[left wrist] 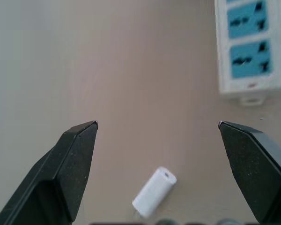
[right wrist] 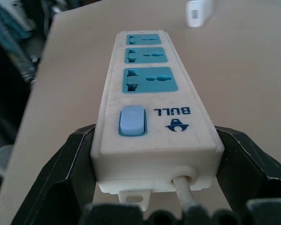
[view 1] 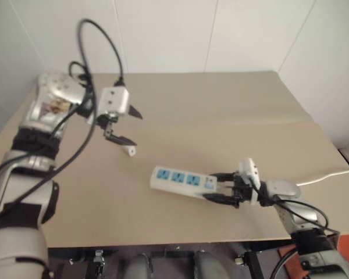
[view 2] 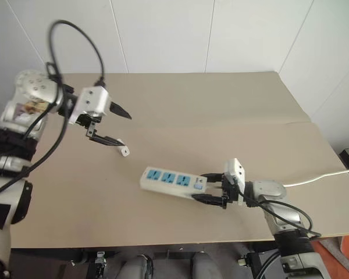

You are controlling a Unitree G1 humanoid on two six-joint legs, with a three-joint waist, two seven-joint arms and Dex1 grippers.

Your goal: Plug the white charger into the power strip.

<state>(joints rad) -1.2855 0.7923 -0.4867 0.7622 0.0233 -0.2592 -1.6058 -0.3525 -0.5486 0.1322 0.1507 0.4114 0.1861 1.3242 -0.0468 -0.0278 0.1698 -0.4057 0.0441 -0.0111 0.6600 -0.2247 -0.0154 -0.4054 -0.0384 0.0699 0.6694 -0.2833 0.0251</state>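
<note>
Nearest, the right gripper (view 1: 222, 187) clasps the switch end of the power strip (view 1: 183, 180), which lies near the table's (view 1: 232, 104) front edge. Farther left, the white charger (view 1: 131, 151) lies alone on the tabletop, the left gripper (view 1: 131, 128) spread wide well above it.
</note>
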